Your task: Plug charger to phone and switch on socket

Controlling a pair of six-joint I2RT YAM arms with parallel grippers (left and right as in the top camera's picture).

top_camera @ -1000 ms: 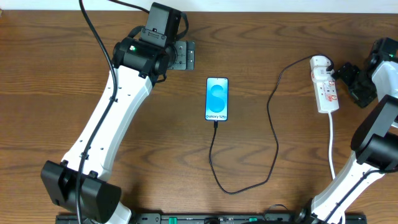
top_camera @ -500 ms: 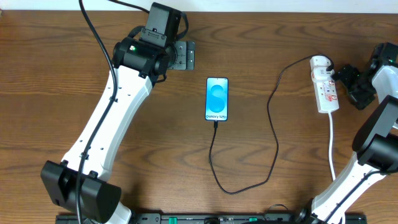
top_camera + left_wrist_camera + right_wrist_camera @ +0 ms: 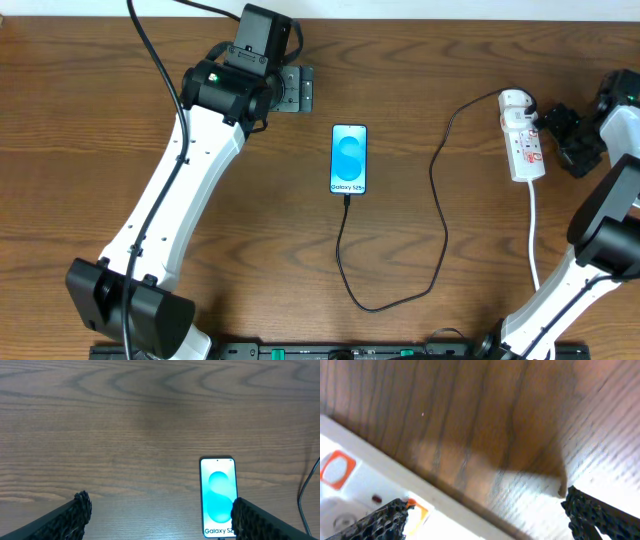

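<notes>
phone (image 3: 349, 159) runs near-far, text end near

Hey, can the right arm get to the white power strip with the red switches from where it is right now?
Probably yes. The right gripper hangs open close beside the white power strip with red switches, and nothing on the brown wooden table lies between them.

A robotics lab bench: a wood-grain table (image 3: 80, 150) fills the frame, with two white-and-black robot arms (image 3: 170, 200) rising from a black rail (image 3: 330, 352) at the bottom edge.
</notes>
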